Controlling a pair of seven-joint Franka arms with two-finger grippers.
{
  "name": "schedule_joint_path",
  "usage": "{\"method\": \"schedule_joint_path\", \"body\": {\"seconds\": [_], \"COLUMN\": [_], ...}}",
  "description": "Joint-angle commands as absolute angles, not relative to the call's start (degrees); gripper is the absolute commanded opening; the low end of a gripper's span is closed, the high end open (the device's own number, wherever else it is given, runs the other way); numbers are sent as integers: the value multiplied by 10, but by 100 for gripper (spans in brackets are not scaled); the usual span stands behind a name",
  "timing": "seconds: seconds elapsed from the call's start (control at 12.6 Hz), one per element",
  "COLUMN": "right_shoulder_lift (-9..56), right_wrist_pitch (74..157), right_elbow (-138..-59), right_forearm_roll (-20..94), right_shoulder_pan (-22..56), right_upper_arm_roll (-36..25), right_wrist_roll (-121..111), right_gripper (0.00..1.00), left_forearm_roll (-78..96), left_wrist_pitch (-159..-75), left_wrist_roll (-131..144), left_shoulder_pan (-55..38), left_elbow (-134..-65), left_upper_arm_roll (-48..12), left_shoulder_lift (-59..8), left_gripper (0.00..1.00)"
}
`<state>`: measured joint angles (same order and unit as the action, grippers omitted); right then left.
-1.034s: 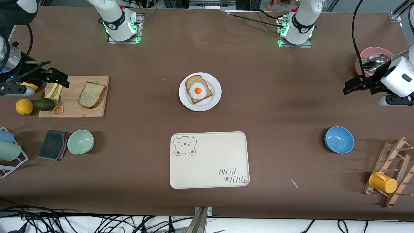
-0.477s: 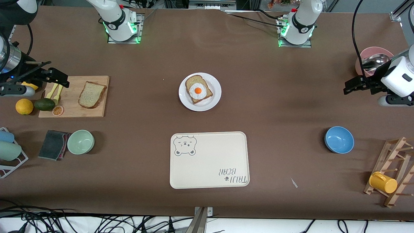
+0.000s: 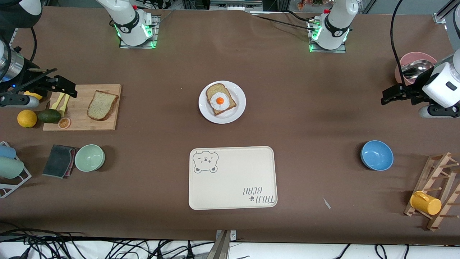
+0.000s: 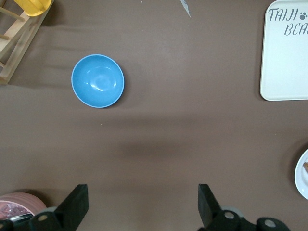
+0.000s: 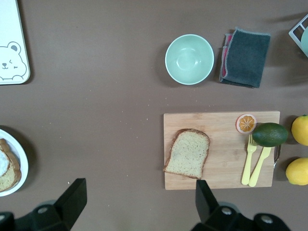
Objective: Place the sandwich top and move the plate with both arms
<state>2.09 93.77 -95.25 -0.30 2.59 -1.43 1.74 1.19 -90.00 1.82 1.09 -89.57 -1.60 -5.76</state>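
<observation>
Right arm's wrist and upper links ran off the edge of the front view; its base stood at the table's top edge. Left arm was likewise cut off at its end of the table. In the wrist views only the fingertips of each gripper showed.

Compared with one second earlier: no object had shifted, and both arms waited in the same poses.

Right gripper (image 3: 70,90) hung above the end of the cutting board (image 3: 81,124), fingers spread wide, holding nothing. Left gripper (image 3: 387,96) hung over bare table near the pink bowl (image 3: 402,59), fingers also spread, empty.

The sandwich top (image 3: 102,105) lay flat on the cutting board, beside a yellow fork and knife (image 3: 61,102), an avocado (image 3: 49,116) and an orange slice (image 3: 64,123). The plate (image 3: 239,111) sat mid-table carrying the egg-topped bread slice (image 3: 220,99); the bear tray (image 3: 233,177) lay nearer the front camera, apart from it. A green bowl (image 3: 90,157) and grey cloth (image 3: 59,160) lay toward the right arm's end, a blue bowl (image 3: 376,155) toward the left arm's.
</observation>
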Motion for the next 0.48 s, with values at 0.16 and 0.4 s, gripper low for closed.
{"method": "schedule_joint_path", "body": {"seconds": [0.16,0.4], "right_shoulder_lift": [17,18], "right_wrist_pitch": [938,941], "right_elbow": [-955,-957], "right_forearm_roll": [-6,-6], "right_shoulder_pan": [25,25], "right_upper_arm_roll": [-15,-14], "right_wrist_roll": [20,20], "right_gripper": [100,100], "left_forearm_roll": [4,4], "left_wrist_pitch": [-895,-893], "left_wrist_roll": [24,29], "left_shoulder_pan": [7,10], "left_elbow": [-860,-862], "left_upper_arm_roll": [-25,-25], "left_shoulder_lift": [-60,-60], "left_gripper": [100,100]}}
